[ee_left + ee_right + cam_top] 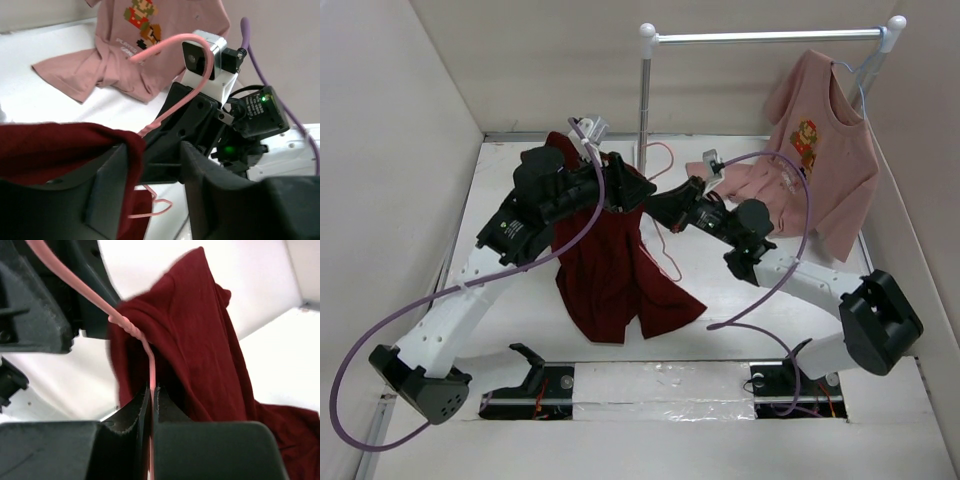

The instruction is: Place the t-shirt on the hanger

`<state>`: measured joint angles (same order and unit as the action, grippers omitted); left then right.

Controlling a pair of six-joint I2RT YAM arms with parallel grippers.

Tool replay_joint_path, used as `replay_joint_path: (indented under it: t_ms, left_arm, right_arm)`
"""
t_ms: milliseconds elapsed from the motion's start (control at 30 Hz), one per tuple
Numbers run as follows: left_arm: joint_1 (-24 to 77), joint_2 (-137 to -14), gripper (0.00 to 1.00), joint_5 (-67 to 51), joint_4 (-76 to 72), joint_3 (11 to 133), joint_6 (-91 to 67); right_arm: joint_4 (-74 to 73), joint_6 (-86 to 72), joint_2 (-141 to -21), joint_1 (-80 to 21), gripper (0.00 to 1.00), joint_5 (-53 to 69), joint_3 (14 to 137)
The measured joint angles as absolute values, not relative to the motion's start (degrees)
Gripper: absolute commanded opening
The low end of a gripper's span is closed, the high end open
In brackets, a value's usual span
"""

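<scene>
The maroon t-shirt (615,270) hangs bunched from my left gripper (625,190), its lower part lying on the table. In the left wrist view my left gripper (154,150) has its jaws apart, and the t-shirt (50,150) is draped over its left finger (112,190). My right gripper (657,205) is right next to the left one and is shut on the thin pink wire hanger (669,262). In the right wrist view its jaws (151,390) pinch the hanger (134,330) in front of the t-shirt (200,340). The hanger (186,97) also crosses the left wrist view.
A metal rail (770,36) on a pole (644,90) stands at the back. A pink printed t-shirt (820,150) hangs from it on a pale hanger (855,80). Its lower part (760,182) lies on the table. White walls close in the table.
</scene>
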<state>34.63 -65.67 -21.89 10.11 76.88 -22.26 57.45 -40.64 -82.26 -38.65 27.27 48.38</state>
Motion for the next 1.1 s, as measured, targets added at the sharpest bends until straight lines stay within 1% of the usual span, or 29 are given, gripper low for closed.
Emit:
replay_joint_path:
  t_ms: [33, 67, 133, 200, 333, 367, 433, 500, 533, 667, 733, 767, 833, 900, 1100]
  left_arm:
    - [34.8, -65.4, 0.49, -21.8, 10.2, 76.9, -22.2]
    - [34.9, -65.1, 0.59, -21.2, 10.3, 76.9, -22.2]
    - [34.9, -63.9, 0.69, -19.7, 10.4, 76.7, -22.1]
    - [34.9, -62.0, 0.71, -17.8, 10.1, 76.4, -22.3]
    - [34.9, -58.6, 0.72, -15.1, 8.5, 76.4, -22.6]
    - [34.9, -58.0, 0.67, -14.5, 8.1, 76.4, -22.8]
    - [34.9, -56.8, 0.62, -12.9, 5.8, 75.3, -23.4]
    - [35.1, -54.8, 0.61, -9.0, 3.1, 72.1, -24.4]
    - [35.2, -53.6, 0.61, -6.7, 1.4, 69.7, -24.9]
    - [34.1, -50.8, 0.66, 3.0, -0.6, 60.9, -28.2]
    - [32.2, -52.2, 0.68, 5.0, -0.5, 59.9, -29.6]
    - [31.4, -53.1, 0.71, 5.6, -0.5, 59.7, -30.4]
    - [30.2, -54.4, 0.74, 7.0, -0.7, 59.0, -31.6]
    - [29.8, -54.7, 0.74, 7.6, -1.2, 57.9, -32.4]
    - [29.9, -55.4, 0.68, 6.2, -5.2, 57.3, -32.9]
  right_arm:
    - [58.0, -40.8, -81.6, -38.6, 0.00, 26.3, 47.8]
    - [58.3, -40.8, -80.6, -38.6, 0.00, 25.3, 47.0]
    - [58.3, -40.5, -78.1, -38.6, 0.00, 23.7, 45.5]
    - [58.7, -40.3, -76.1, -38.6, 0.00, 22.5, 44.5]
    - [59.2, -39.8, -73.4, -38.6, 0.00, 20.5, 42.2]
    - [59.2, -39.7, -73.0, -38.6, 0.00, 20.1, 41.8]
    - [59.2, -39.6, -72.5, -38.2, 0.00, 19.7, 40.7]
    - [59.1, -39.5, -71.8, -38.1, 0.00, 19.4, 39.5]
    - [59.0, -39.4, -71.3, -37.9, 0.00, 19.2, 39.0]
    - [58.7, -39.2, -69.4, -37.9, 0.00, 19.0, 37.8]
    - [58.5, -38.9, -68.2, -37.9, 0.00, 19.0, 37.5]
    - [58.3, -38.8, -67.7, -37.8, 0.00, 18.9, 37.5]
    - [57.9, -38.6, -66.7, -37.6, 0.00, 18.9, 37.4]
    - [57.6, -38.4, -66.0, -37.5, 0.00, 18.9, 37.4]
    - [56.9, -38.3, -65.6, -37.5, 0.00, 19.3, 37.4]
